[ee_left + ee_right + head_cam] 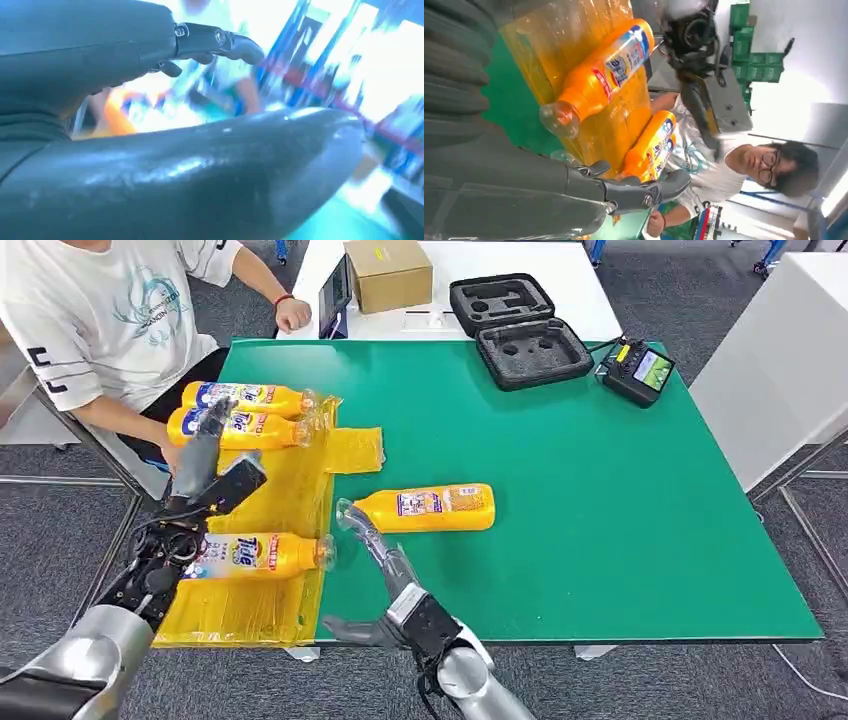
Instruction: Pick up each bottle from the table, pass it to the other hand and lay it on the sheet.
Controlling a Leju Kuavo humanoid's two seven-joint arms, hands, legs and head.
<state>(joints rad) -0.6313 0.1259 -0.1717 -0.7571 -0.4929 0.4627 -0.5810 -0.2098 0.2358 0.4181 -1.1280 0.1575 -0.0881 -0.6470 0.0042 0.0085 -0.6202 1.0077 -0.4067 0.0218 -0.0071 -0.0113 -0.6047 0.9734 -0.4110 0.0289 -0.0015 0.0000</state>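
One bottle (428,508) is left on the green counter (620,500), lying on its side with its clear cap end pointing toward the yellow sheet (270,530), with three bottles already resting there: two (245,412) side by side at the far end and one (262,554) near the front edge. The right robot hand (385,560) reaches in from below with its fingers spread and nothing in them, its fingertips just at the cap end of the loose bottle. The left robot hand (205,475) hovers over the sheet, fingers extended and holding nothing, between the far pair and the near bottle. The step in hand looks like the pick-up of this last bottle. To do it well, the right hand should move further along so it wraps the thick orange body rather than the narrow, slick neck, since a lying bottle will likely roll away if nudged from one side. A grip toward one end would leave free body for the left hand to take over. A person (110,320) sits beside the sheet, arm close to the far bottles.
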